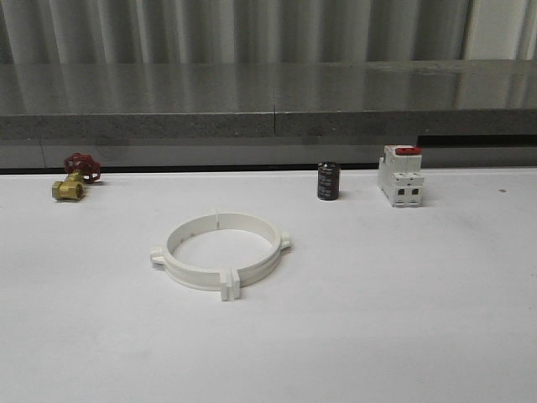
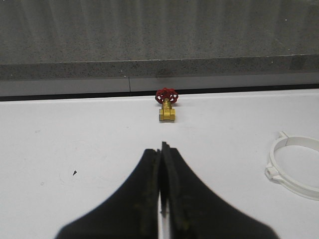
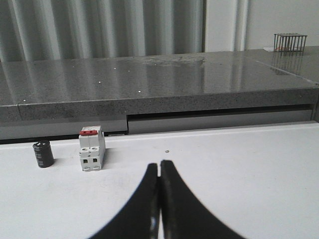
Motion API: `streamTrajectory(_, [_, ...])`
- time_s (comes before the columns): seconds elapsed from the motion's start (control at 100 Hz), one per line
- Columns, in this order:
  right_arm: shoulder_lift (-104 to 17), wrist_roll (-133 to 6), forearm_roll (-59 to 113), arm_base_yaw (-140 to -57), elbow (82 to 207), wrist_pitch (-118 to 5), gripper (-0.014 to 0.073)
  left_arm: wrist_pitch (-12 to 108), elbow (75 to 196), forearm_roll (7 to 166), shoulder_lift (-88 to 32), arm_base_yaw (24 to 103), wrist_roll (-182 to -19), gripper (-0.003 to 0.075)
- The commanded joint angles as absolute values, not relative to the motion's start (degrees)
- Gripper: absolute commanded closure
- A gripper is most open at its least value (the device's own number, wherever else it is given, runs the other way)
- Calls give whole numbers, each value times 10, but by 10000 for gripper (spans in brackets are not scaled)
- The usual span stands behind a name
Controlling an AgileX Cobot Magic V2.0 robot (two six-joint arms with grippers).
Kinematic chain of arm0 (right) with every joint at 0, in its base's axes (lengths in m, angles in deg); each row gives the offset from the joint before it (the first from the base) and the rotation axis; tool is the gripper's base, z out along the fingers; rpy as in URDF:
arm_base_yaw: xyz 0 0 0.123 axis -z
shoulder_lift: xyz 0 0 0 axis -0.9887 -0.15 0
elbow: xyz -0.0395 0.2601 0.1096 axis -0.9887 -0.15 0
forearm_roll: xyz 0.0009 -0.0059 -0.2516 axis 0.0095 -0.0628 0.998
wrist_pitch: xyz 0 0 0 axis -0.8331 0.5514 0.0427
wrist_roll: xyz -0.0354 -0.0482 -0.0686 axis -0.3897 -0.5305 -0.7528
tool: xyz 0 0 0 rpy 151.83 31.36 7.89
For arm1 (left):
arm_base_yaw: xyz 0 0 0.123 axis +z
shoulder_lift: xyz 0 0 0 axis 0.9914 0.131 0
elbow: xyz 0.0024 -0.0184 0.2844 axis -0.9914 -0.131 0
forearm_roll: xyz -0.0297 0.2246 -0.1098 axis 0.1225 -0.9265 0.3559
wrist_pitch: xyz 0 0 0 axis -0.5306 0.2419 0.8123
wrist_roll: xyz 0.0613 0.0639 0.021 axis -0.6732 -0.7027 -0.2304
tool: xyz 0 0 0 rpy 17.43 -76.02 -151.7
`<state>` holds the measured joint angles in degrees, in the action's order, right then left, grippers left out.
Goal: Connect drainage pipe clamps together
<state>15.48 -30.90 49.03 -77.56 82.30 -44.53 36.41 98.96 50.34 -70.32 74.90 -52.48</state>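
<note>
- The drainage pipe clamps (image 1: 221, 252) are seen in the front view joined into one white ring, laid flat near the middle of the white table (image 1: 403, 302), a little toward its left edge.
- The two seams are found at the ring's near and far sides, and a small tab is seen sticking out at its left and at its right.
- A brass valve with a red handwheel (image 1: 74, 179) is placed by the table's far edge, near the far left corner.
- A black cylinder (image 1: 328, 181) and a white breaker with a red switch (image 1: 400, 176) are stood apart along the far edge, right of centre.
- The left gripper (image 2: 160, 164) is held closed and empty above bare table, pointed toward the valve.
- The right gripper (image 3: 159, 174) is likewise closed with nothing between its fingers.
</note>
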Motion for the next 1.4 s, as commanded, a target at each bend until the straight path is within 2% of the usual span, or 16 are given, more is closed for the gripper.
streamTrajectory(0.0, [165, -308, 497, -778, 832, -406, 659, 412, 1006, 501, -697, 752, -524, 741])
streamTrajectory(0.69, [165, -308, 497, -778, 832, -406, 659, 407, 1000, 501, -721, 754, -524, 741])
streamTrajectory(0.88, [165, -308, 497, -778, 832, -406, 659, 422, 946, 513, -762, 778, -524, 741])
streamTrajectory(1.05, [165, -308, 497, -778, 832, -406, 659, 517, 875, 532, -811, 784, -584, 741])
streamTrajectory(1.33, [165, -308, 497, -778, 832, -406, 659, 596, 754, 568, -877, 786, -588, 741])
streamTrajectory(1.39, [165, -308, 497, -778, 832, -406, 659, 557, 757, 574, -878, 788, -588, 741])
